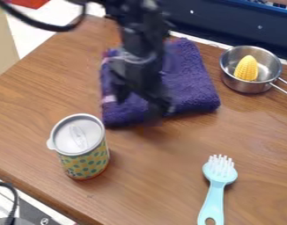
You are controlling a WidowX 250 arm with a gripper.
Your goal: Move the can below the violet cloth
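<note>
One brown wooden table (40,101) spans most of the view, with a dark blue panel (228,24) running behind it at the upper right. The black arm (140,39) comes in from the top edge, and its gripper (142,104) hangs over the near part of the violet cloth (193,90), blurred, with its two fingers spread apart and violet showing between them. The cloth lies folded in the upper middle of the table, a pale patch on its left edge. The can (86,165) stands upright at the lower left, just off the cloth's near left corner, on bare wood and apart from the gripper. Its side carries teal dots on yellow, and a pale lid (66,134) with a small tab sticking out at the left covers its top, so its contents are hidden. A round steel pot (244,87) sits at the upper right, to the right of the cloth and apart from it, open at the top, its wire handle (281,90) pointing toward the right edge. At the lower right lies a light blue brush (213,200), white bristles (220,165) at its upper end and a hole through the lower end of its handle. Inside the pot, a yellow ear of corn (246,69) leans with its narrower tip up.
</note>
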